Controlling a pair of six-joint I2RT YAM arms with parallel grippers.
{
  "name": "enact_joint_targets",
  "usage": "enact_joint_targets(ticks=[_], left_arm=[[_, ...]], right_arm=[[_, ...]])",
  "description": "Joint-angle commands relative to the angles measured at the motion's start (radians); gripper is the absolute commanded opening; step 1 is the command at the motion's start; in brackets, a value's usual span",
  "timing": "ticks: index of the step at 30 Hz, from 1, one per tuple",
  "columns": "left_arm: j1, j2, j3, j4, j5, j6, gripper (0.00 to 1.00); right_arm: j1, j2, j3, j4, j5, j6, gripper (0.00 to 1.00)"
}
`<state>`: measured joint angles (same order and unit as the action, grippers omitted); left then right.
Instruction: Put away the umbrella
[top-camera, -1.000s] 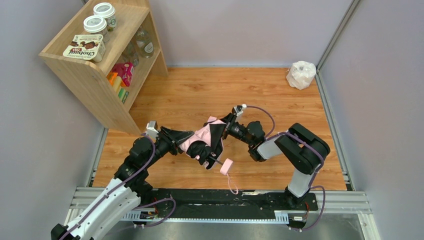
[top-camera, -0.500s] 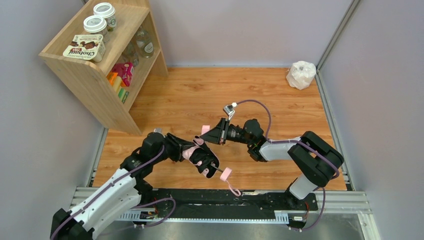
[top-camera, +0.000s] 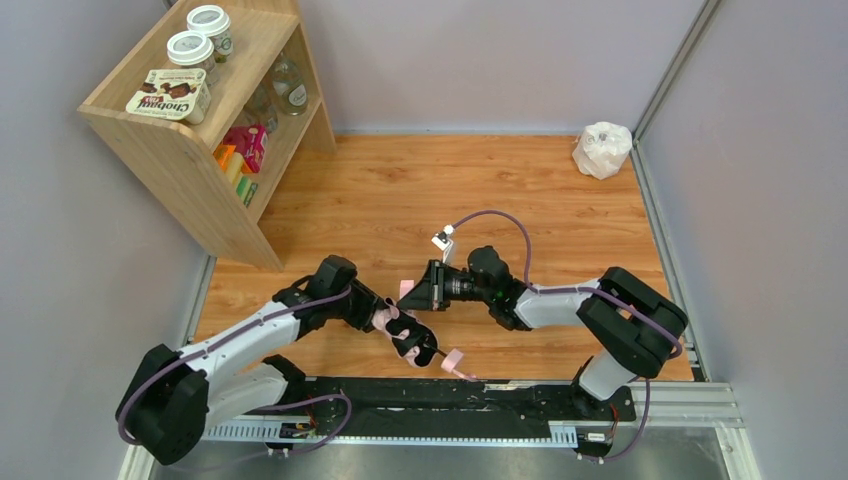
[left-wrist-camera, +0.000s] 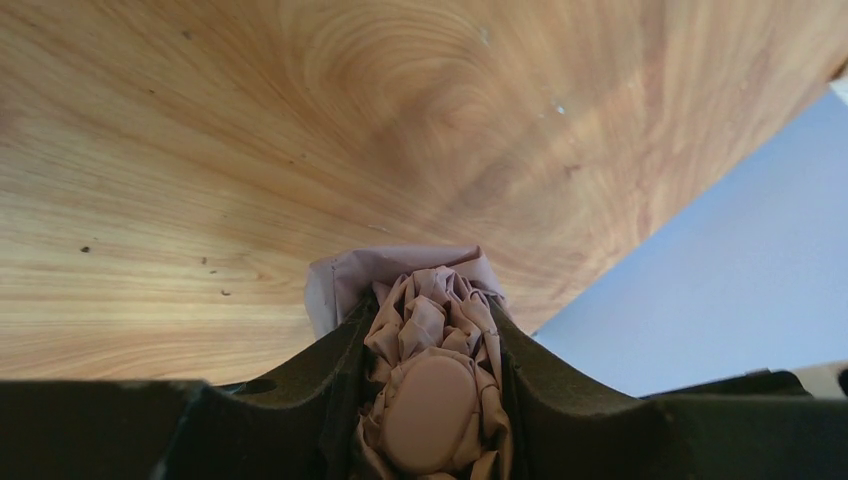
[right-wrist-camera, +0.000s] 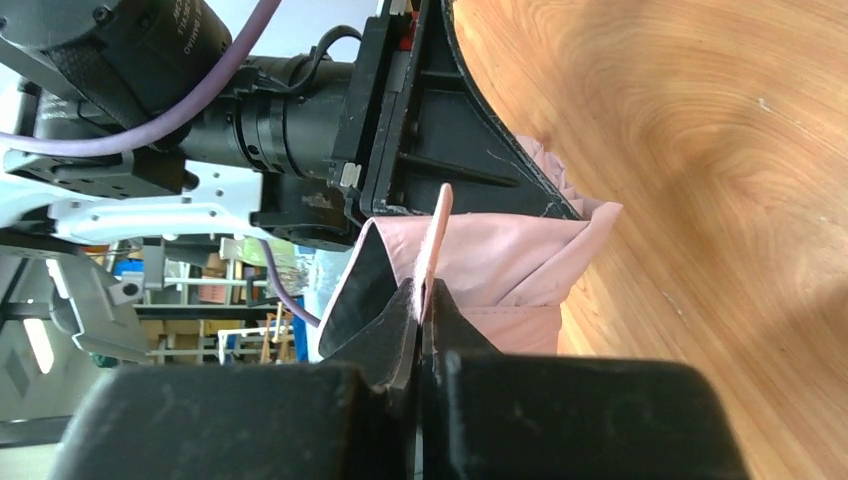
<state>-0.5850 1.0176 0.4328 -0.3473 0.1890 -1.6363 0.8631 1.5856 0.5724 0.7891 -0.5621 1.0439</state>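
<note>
The pale pink umbrella (top-camera: 404, 326) lies folded low over the wooden floor near the front edge, with its small pink handle (top-camera: 453, 359) and wrist loop at the lower right. My left gripper (top-camera: 385, 318) is shut on the bunched fabric; in the left wrist view the crumpled canopy and its round pink cap (left-wrist-camera: 432, 412) fill the space between the fingers. My right gripper (top-camera: 410, 290) is shut on a thin pink strap of the umbrella (right-wrist-camera: 436, 235), which stands up between the fingertips, with pink fabric (right-wrist-camera: 500, 250) behind it.
A wooden shelf unit (top-camera: 190, 130) with jars and boxes stands at the back left. A small white plastic bag (top-camera: 602, 149) sits in the back right corner. A black rail (top-camera: 450, 400) runs along the near edge. Grey walls close in both sides.
Both grippers have moved toward the front edge and lower with the umbrella. The fabric is now more tightly bunched, and the right gripper is holding only a small pink piece.
</note>
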Motion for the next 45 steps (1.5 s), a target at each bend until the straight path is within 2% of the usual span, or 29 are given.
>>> enact_joint_targets(ticks=[1,6,10,13,16,21,26,30,34,38,40,42,45], left_arm=[[0.004,0.088,-0.02,-0.16,-0.145,0.009,0.0],[0.004,0.208,-0.005,-0.137,-0.149,0.05,0.0],[0.001,0.262,0.024,-0.15,-0.18,0.066,0.0],[-0.009,0.269,0.049,-0.151,-0.186,0.059,0.0],[-0.012,0.306,0.075,-0.171,-0.223,0.072,0.0],[-0.041,0.378,0.078,-0.144,-0.275,0.073,0.0],[-0.067,0.452,0.109,-0.133,-0.318,0.104,0.0],[-0.084,0.518,0.104,-0.101,-0.323,0.093,0.0],[-0.116,0.588,0.093,-0.042,-0.333,0.063,0.0],[-0.131,0.654,0.098,-0.009,-0.336,0.053,0.0],[-0.137,0.665,0.098,0.002,-0.335,0.055,0.0],[-0.141,0.662,0.095,-0.002,-0.338,0.05,0.0],[-0.141,0.641,0.08,-0.007,-0.341,0.043,0.0]], right_arm=[[0.011,-0.099,0.058,0.116,-0.065,-0.053,0.0],[0.04,-0.107,0.032,0.137,-0.09,-0.015,0.0],[0.042,-0.046,-0.011,0.333,-0.105,0.161,0.0],[0.053,0.066,-0.008,0.476,-0.107,0.286,0.0],[0.073,0.146,-0.002,0.535,-0.104,0.369,0.0],[0.115,0.105,0.041,0.195,-0.081,0.178,0.0],[0.16,0.046,0.225,-0.36,-0.021,-0.145,0.0],[0.16,0.088,0.276,-0.442,-0.031,-0.191,0.0],[0.217,0.068,0.325,-0.585,0.054,-0.261,0.0],[0.232,0.085,0.313,-0.616,0.087,-0.301,0.0],[0.238,0.076,0.297,-0.623,0.096,-0.324,0.0],[0.244,0.065,0.311,-0.723,0.149,-0.378,0.0],[0.234,0.057,0.288,-0.769,0.198,-0.433,0.0]])
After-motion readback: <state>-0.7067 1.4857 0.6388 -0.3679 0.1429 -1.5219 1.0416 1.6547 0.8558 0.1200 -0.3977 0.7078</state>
